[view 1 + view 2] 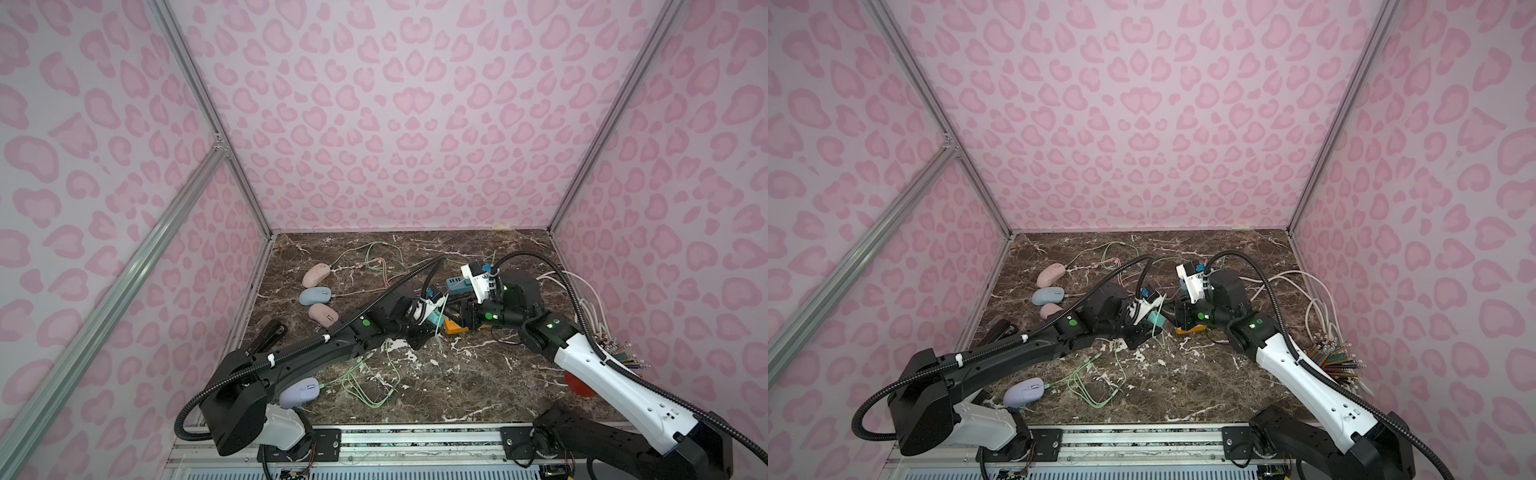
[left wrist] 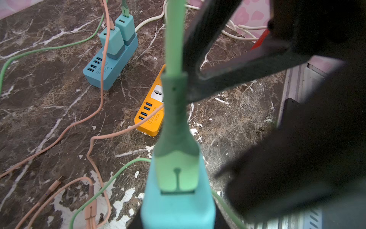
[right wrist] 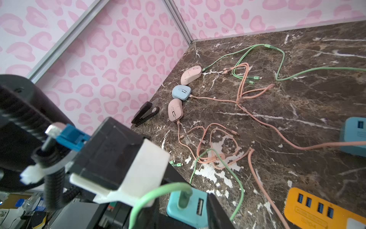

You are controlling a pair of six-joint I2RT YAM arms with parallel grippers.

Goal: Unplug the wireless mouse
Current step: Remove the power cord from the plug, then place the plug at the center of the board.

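One teal charger [image 2: 178,210] sat clamped in the left gripper [image 1: 432,323]; right gripper [image 1: 459,316], at its three o'clock, showed unclear jaw spacing.

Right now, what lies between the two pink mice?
A blue mouse lies between them, the three in a row; the right wrist view shows it clearly, both top views too.

"S204" is printed on the blue power strip [image 2: 112,67]; the orange power strip [image 2: 148,121] also reads "S204".

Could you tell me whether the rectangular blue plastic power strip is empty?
No, two teal charger blocks are plugged into the blue power strip.
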